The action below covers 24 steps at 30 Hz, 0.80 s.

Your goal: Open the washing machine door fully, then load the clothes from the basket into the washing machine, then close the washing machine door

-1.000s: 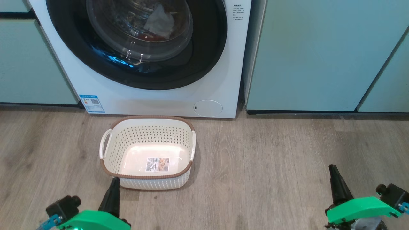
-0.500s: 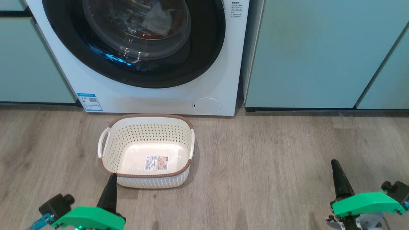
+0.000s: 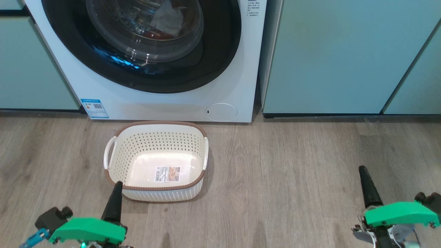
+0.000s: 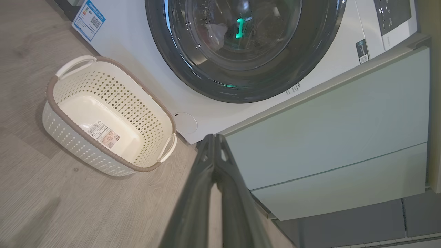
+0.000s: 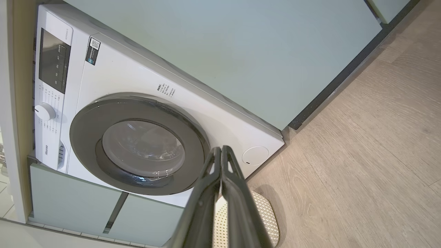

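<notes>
The white washing machine [image 3: 155, 106] stands ahead, and its door [image 3: 213, 51], with a black rim and a clear glass bowl, sits shut against the front. A bit of red clothes [image 3: 155, 34] shows behind the glass. On the floor in front stands the cream basket [image 3: 162, 196] with only a label sticker inside. My left gripper [image 3: 117, 184] is shut at the basket's near left corner. Far off at the lower right, my right gripper [image 3: 362, 168] is shut over bare floor. In the left wrist view, the left gripper [image 4: 214, 136] points past the basket [image 4: 69, 137] towards the door [image 4: 310, 58]. In the right wrist view, the right gripper [image 5: 220, 148] points at the door [image 5: 86, 137].
Pale teal cabinets [image 3: 337, 58] flank the machine on both sides. A round flap [image 3: 221, 112] and a blue label sticker [image 3: 94, 108] sit low on the machine's front. Wood-look floor [image 3: 293, 172] stretches between the basket and my right gripper.
The head camera has shifted a little, so the whole picture has slid up and left. Both grippers sit slightly higher in the view and stay shut. The basket and door have not moved.
</notes>
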### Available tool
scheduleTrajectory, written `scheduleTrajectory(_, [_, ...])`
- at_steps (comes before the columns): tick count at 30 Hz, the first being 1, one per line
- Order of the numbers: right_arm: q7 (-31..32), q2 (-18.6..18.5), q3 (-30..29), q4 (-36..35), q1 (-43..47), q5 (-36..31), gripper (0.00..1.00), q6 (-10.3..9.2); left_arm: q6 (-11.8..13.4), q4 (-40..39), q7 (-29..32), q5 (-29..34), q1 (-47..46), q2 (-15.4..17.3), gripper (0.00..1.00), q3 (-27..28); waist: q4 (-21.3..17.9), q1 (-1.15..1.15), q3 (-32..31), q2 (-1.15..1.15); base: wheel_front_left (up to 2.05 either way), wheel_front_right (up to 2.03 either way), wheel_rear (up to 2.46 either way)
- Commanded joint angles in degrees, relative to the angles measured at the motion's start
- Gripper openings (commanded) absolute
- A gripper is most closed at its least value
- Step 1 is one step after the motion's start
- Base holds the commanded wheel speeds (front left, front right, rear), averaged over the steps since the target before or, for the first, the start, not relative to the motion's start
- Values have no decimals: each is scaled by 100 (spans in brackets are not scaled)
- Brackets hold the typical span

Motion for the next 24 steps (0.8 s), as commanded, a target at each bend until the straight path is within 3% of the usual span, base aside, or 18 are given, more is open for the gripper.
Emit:
scheduleTrajectory(1, [60,-16,37,-223,-303,160,0,0,-32,-156,40,-162,-356,32,0,151,-4,0,6,0,0,0,0])
scheduleTrajectory(24, [439,-20,-28,-324,-461,1511,0,-1,-136,-99,418,-1633,-609,42,0,375,-68,0,106,0,0,0,0])
